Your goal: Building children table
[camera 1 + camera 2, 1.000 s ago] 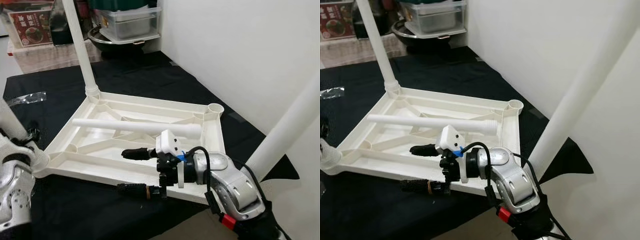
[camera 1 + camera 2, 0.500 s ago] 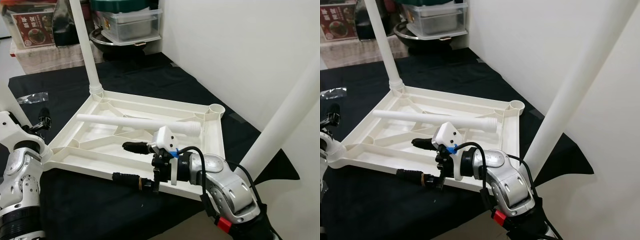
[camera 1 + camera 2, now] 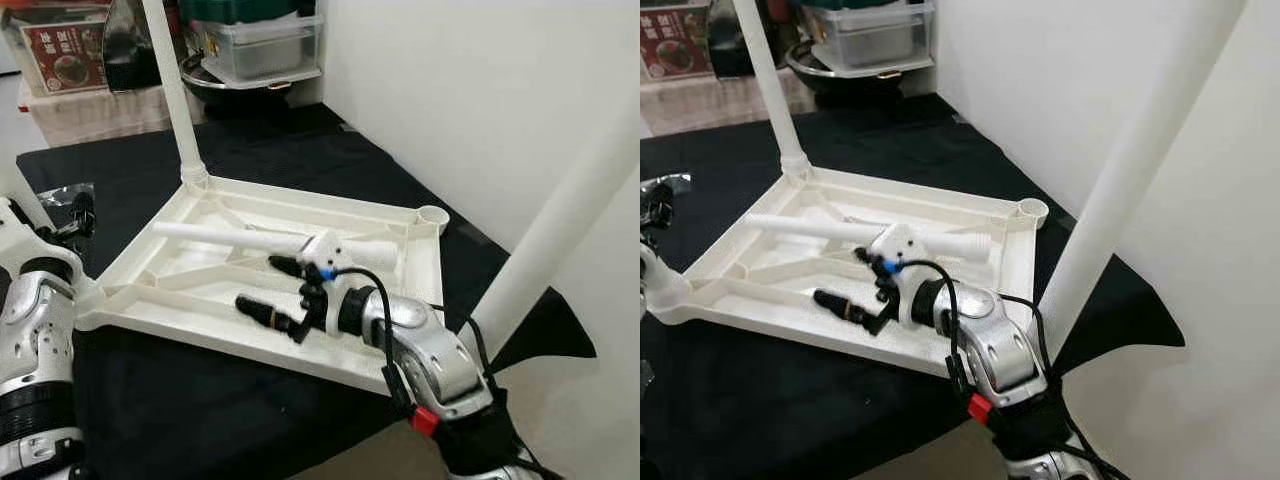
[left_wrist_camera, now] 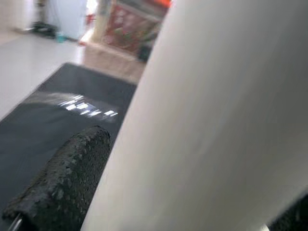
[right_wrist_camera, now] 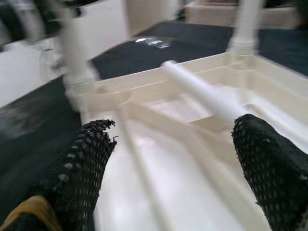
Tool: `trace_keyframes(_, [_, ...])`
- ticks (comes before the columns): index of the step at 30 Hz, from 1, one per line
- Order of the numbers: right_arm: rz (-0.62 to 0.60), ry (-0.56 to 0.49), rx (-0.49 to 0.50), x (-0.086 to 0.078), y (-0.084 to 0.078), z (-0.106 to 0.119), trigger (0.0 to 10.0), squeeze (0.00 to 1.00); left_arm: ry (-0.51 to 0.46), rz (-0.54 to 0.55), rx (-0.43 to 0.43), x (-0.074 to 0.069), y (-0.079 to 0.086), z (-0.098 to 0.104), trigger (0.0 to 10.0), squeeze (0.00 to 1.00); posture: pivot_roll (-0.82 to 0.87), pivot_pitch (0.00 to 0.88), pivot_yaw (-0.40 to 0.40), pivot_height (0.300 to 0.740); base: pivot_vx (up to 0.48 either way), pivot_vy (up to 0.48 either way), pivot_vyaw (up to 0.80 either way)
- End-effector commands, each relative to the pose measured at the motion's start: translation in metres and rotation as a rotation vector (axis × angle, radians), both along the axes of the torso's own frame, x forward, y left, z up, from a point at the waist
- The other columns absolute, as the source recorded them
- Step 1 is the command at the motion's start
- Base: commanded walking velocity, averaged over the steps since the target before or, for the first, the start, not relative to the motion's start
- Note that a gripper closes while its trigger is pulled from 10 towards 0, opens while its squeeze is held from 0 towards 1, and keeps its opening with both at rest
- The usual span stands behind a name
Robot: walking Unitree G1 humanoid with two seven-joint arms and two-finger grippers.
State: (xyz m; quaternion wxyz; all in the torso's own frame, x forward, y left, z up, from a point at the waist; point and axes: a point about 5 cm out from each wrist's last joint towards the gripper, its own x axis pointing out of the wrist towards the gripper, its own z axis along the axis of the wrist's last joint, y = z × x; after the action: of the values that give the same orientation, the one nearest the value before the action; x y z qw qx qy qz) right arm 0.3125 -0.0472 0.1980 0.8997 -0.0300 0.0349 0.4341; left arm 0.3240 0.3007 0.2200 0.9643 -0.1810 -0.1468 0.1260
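So your tabletop (image 3: 420, 262) is lying upside down on the black cloth (image 3: 300, 160), ribbed underside facing up. From what I can count, three legs are already standing in their corner sockets: one at the far left corner (image 3: 172, 90), one at the near right corner (image 3: 560, 215) that runs up past the camera, and one at the near left corner (image 4: 216, 115). The far right socket (image 3: 433, 215) is still an empty round cup, so that's the corner you've got left.

The last loose leg (image 3: 225, 237) is lying flat across the ribs inside the tabletop, thicker end pointing toward that empty socket.

Your right gripper (image 3: 277, 285) is hovering low over the tabletop, right beside the loose leg, fingers spread wide with nothing between them. In the right wrist view, the leg slants off behind the right-hand pad, so I'd say you're not lined up for the grab yet.

The left gripper (image 4: 183, 144) is at the near left leg with fingers on either side of it; whether it's actually clamped, I can't tell.

So roughly three quarters done. Left to do: pick up that leg, stand it up, seat it in the far right socket, then flip the whole thing over.
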Motion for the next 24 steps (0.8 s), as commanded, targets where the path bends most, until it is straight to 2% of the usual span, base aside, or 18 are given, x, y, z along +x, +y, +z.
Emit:
trace_keyframes(1, [-0.043, -0.012, 0.013, 0.004, -0.001, 0.002, 10.0, 0.00, -0.051, -0.158, 0.006, 0.009, -0.026, 0.009, 10.0, 0.00, -0.01, 0.066, -0.033, 0.740, 0.000, 0.000, 0.00])
trace_keyframes(2, [-0.063, -0.014, 0.020, 0.006, -0.001, 0.004, 10.0, 0.00, -0.071, -0.294, 0.011, 0.011, -0.047, 0.008, 10.0, 0.00, -0.01, 0.066, -0.035, 0.740, 0.000, 0.000, 0.00])
trace_keyframes(3, [-0.069, -0.016, 0.022, 0.007, 0.000, 0.005, 10.0, 0.00, -0.074, -0.356, 0.014, 0.011, -0.056, 0.007, 10.0, 0.00, 0.00, 0.066, -0.035, 0.740, 0.000, 0.000, 0.00])
trace_keyframes(8, [-0.085, -0.019, 0.027, 0.009, 0.001, 0.006, 10.0, 0.00, -0.070, -0.429, 0.023, 0.011, -0.066, 0.005, 10.0, 0.00, 0.00, 0.066, -0.033, 0.740, 0.000, 0.000, 0.00])
trace_keyframes(13, [-0.099, -0.018, 0.032, 0.011, 0.003, 0.006, 10.0, 0.00, -0.055, -0.450, 0.048, 0.011, -0.068, 0.002, 10.0, 0.00, 0.00, 0.066, -0.032, 0.740, 0.000, 0.000, 0.00])
trace_keyframes(17, [-0.104, -0.016, 0.039, 0.011, 0.003, 0.005, 10.0, 0.00, -0.065, -0.405, 0.084, 0.009, -0.061, 0.006, 10.0, 0.00, 0.00, 0.068, -0.029, 0.740, 0.000, 0.000, 0.00])
trace_keyframes(18, [-0.101, -0.016, 0.044, 0.010, 0.003, 0.005, 10.0, 0.00, -0.067, -0.333, 0.111, 0.007, -0.052, 0.009, 10.0, 0.00, 0.00, 0.069, -0.029, 0.740, 0.000, 0.000, 0.00])
trace_keyframes(19, [-0.101, -0.016, 0.044, 0.010, 0.003, 0.005, 10.0, 0.00, -0.067, -0.333, 0.111, 0.007, -0.052, 0.009, 10.0, 0.00, 0.00, 0.069, -0.029, 0.740, 0.000, 0.000, 0.00])
trace_keyframes(20, [-0.091, -0.016, 0.052, 0.008, 0.002, 0.005, 10.0, 0.00, -0.067, -0.169, 0.156, 0.000, -0.034, 0.015, 10.0, 0.00, 0.00, 0.069, -0.024, 0.740, 0.000, 0.000, 0.00])
trace_keyframes(21, [-0.091, -0.016, 0.052, 0.008, 0.002, 0.005, 10.0, 0.00, -0.067, -0.169, 0.156, 0.000, -0.034, 0.015, 10.0, 0.00, 0.00, 0.069, -0.024, 0.740, 0.000, 0.000, 0.00])
trace_keyframes(23, [-0.075, -0.018, 0.054, 0.006, -0.001, 0.004, 10.0, 0.00, -0.080, -0.065, 0.169, -0.012, -0.022, 0.017, 10.0, 0.00, 0.00, 0.069, -0.023, 0.740, 0.000, 0.000, 0.00])
trace_keyframes(24, [-0.075, -0.018, 0.054, 0.006, -0.001, 0.004, 10.0, 0.00, -0.080, -0.065, 0.169, -0.012, -0.022, 0.017, 10.0, 0.00, 0.00, 0.069, -0.023, 0.740, 0.000, 0.000, 0.00])
